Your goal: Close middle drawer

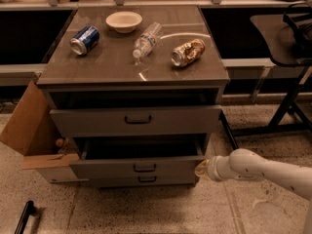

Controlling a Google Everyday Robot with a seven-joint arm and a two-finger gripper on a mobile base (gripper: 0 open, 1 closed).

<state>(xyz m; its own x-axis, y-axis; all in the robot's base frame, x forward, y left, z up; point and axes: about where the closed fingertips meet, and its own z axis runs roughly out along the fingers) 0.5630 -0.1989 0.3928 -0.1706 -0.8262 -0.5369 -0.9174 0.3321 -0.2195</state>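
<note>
While the middle drawer (107, 168) stands pulled out low on the cabinet (97, 68), I hold the gripper (201, 168) at its right front corner; whether it is open or closed I cannot tell. Pushing so far off-centre could skew the drawer and jam it, or slip past the edge.

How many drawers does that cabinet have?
3. The top drawer sits just under the cabinet top; the middle drawer, pulled out, is below it; the bottom drawer is lowest. The gripper is at the middle drawer's right front corner.
</note>
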